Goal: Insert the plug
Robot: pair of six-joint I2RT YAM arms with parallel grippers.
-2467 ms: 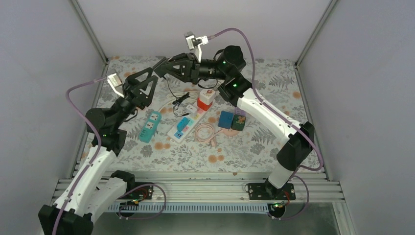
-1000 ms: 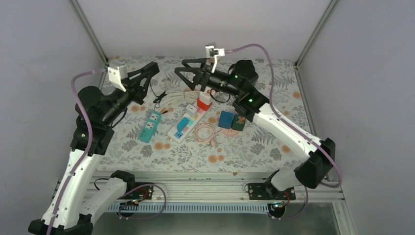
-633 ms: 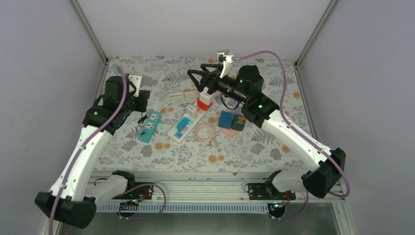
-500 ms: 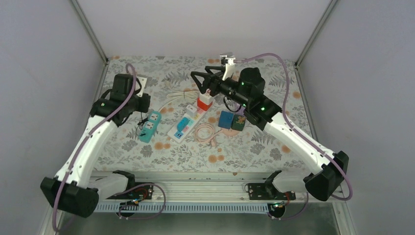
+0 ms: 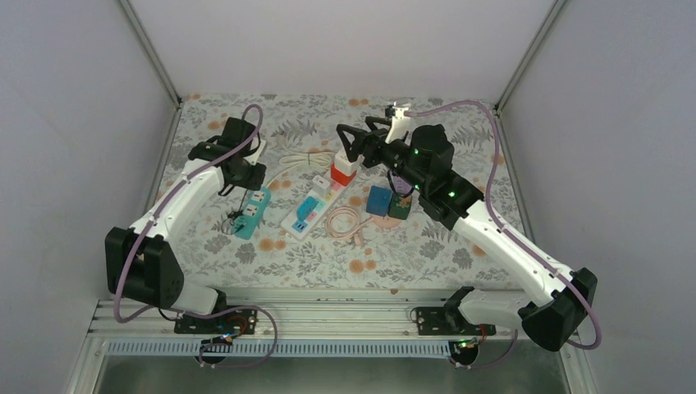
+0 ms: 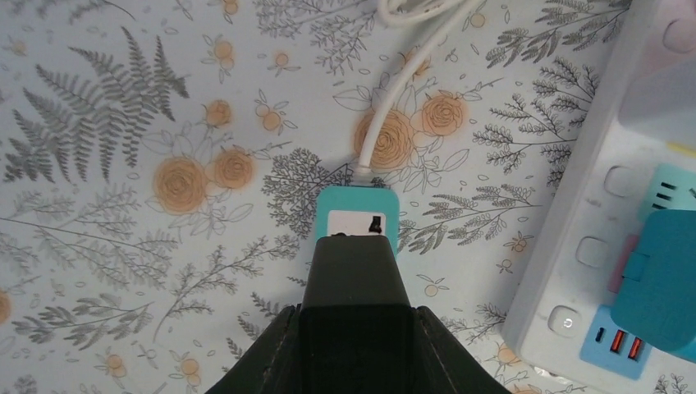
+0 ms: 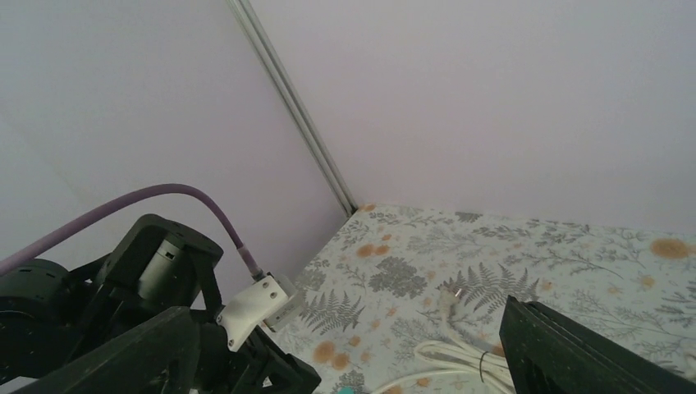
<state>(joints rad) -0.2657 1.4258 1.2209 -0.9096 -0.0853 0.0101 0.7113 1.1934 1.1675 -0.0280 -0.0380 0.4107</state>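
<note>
Looking at your far left, the left arm (image 5: 176, 205) reaches over the floral worktop (image 5: 271, 254) with its wrist pointing straight down. The left jaws are nearly closed, pinching the black plug (image 6: 353, 275). On the left wrist camera you see that plug standing right over the teal power strip (image 6: 354, 215), hiding all but the strip's far end and a patch of its white face. The pins are not yet seated, because the plug is still held above the strip. A white cord (image 6: 386, 123) runs from the teal strip's far end toward the back of the worktop.

Moving right, the white power strip (image 5: 310, 209) lies just beside the teal one. It has a teal adapter (image 6: 666, 275) on it and orange ports (image 6: 620, 345) at one end. At its far end stands a red-and-white adapter (image 5: 345, 168). A pink cable coil (image 5: 345, 222) lies near the white strip's right side, followed by a blue block (image 5: 378, 199) right against a dark green block (image 5: 400, 205).

Over on your right, the right arm (image 5: 492, 238) stretches in, its right jaws spread wide and holding nothing, high above the red-and-white adapter. Its wrist camera looks across at the back wall and the left arm.
</note>
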